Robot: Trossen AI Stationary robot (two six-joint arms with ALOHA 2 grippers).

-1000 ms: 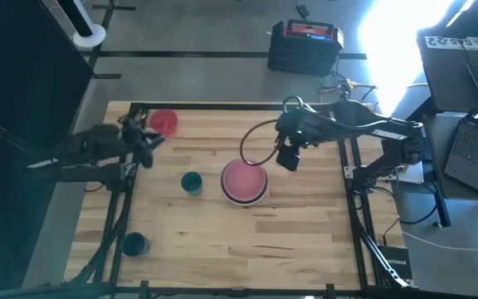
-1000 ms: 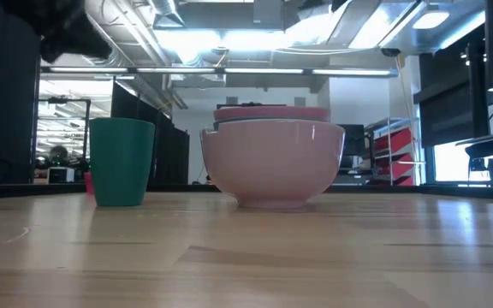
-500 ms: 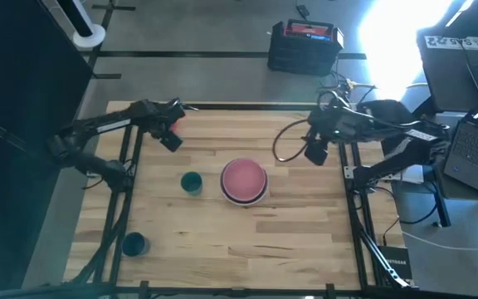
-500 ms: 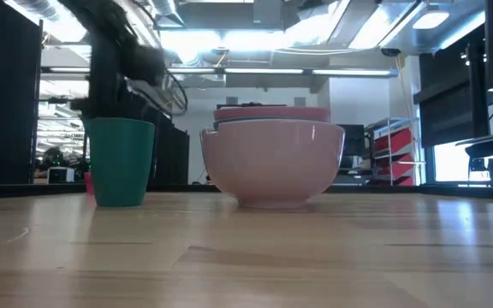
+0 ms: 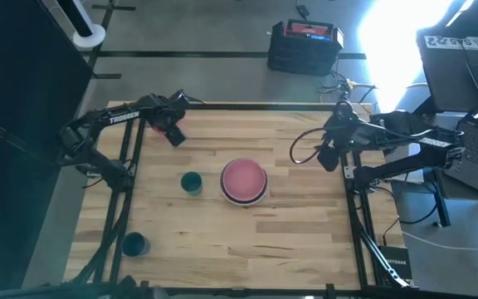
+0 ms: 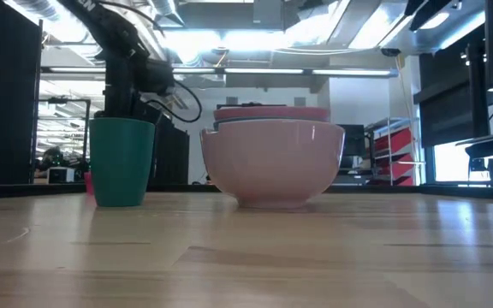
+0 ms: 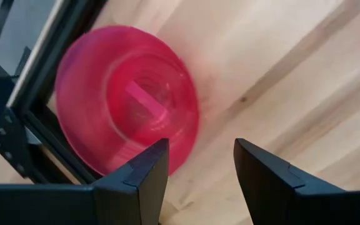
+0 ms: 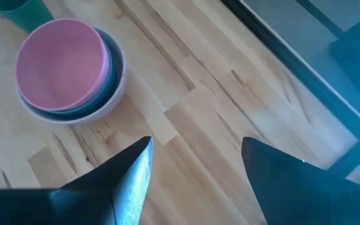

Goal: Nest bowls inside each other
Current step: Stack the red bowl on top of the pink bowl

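A small red bowl (image 7: 127, 103) rests on its base near the table's far left corner, close to the frame rail. My left gripper (image 7: 195, 169) hangs open above it, pointing steeply down, its fingers over the bowl's nearer rim and the bare wood beside it; in the high view it (image 5: 174, 135) covers most of the bowl. At mid-table stands the stack of bowls (image 5: 244, 181): a pink bowl (image 8: 61, 59) inside a grey-blue one inside a pale pink one (image 6: 272, 162). My right gripper (image 5: 329, 158) is open, raised near the table's right edge.
A teal cup (image 5: 191, 183) stands just left of the stack, and a blue cup (image 5: 134, 243) stands near the front left corner. Black frame rails (image 5: 127, 191) run along both side edges. Bare wood lies between the red bowl and the stack.
My left gripper has swung from the table's left edge toward the far edge and rightward, tipped downward, and now hangs over the red bowl. My right gripper has drawn back from above the stack toward the table's right edge. The bowls and cups have stayed put.
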